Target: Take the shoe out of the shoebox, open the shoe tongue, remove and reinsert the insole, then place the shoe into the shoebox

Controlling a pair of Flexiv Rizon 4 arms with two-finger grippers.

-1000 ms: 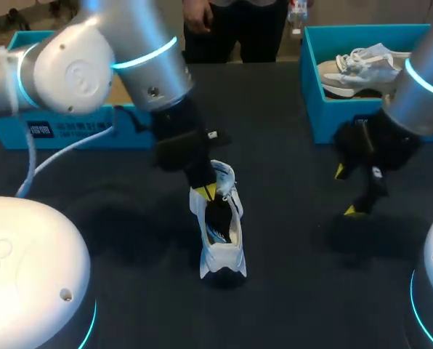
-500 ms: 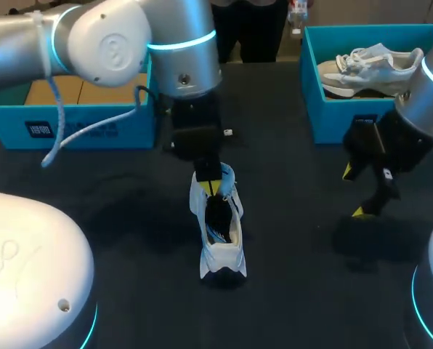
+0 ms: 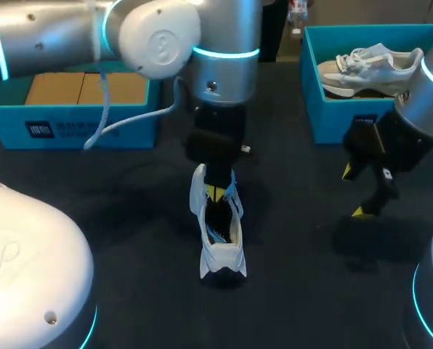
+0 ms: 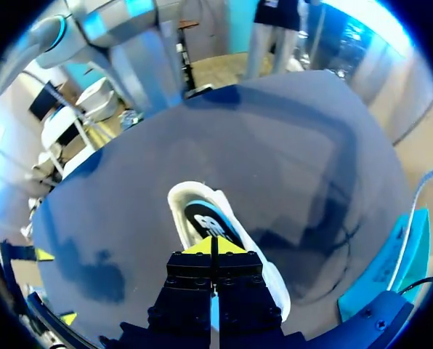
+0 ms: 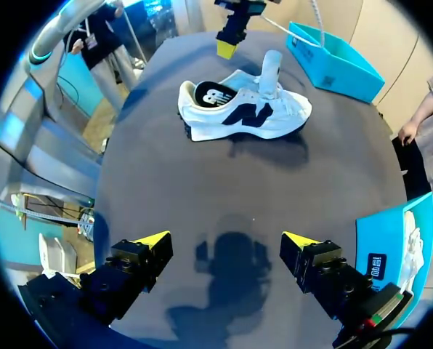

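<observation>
The left gripper [image 4: 211,246] has its two yellow tips pressed together, poised over the open mouth of the white shoe [image 4: 262,270]. The shoe's heel points to the gripper's 12 o'clock, and its dark insole [image 4: 208,220] shows just ahead of the tips. The right gripper [image 4: 55,286] sits at 9 o'clock, its tips apart. A teal shoebox [image 4: 388,266] corner lies at 3 o'clock on the dark table [image 4: 289,138].
</observation>
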